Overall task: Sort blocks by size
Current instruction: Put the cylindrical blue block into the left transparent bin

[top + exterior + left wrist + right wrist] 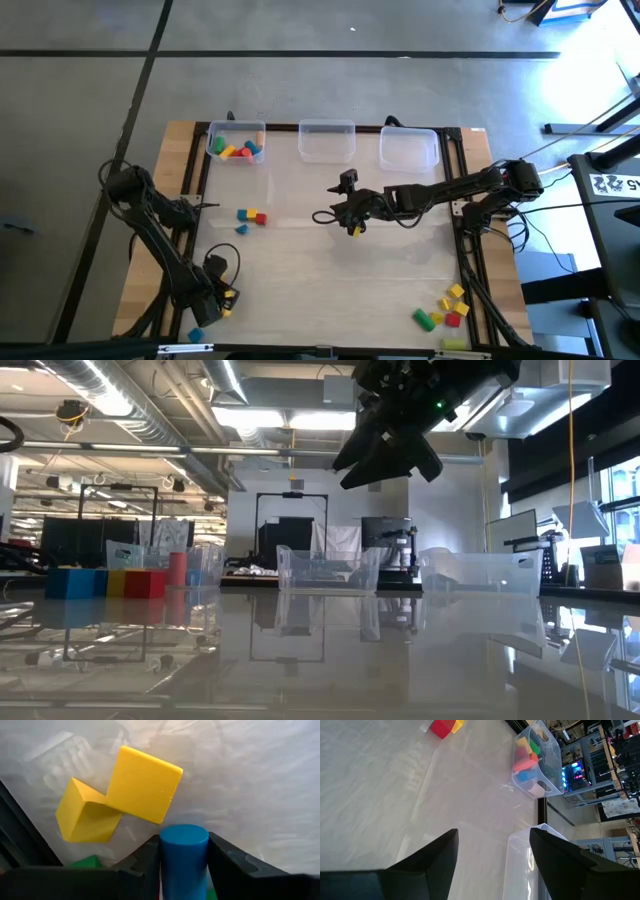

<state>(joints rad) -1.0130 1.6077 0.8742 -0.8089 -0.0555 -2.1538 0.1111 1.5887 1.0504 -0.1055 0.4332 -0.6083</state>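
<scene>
My left claw grips a blue cylinder at the desk's near-left corner, beside two yellow blocks. My right claw hangs open over the glossy middle. Other blocks lie near-right; workshop racks stand behind.

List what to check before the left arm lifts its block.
1. Blue cylinder sits between the left gripper's fingers: ok, one finger lies against each side.
2. Cylinder is off the table: cannot tell.
3. The two yellow blocks are outside the grip: ok. They lie beyond the cylinder, touching each other.
4. Right gripper is out of the way: ok. It is open, holds nothing and hangs over the table's middle.
5. Bins are ready at the far edge: ok. All three stand in a row, and the left bin holds blocks.
</scene>
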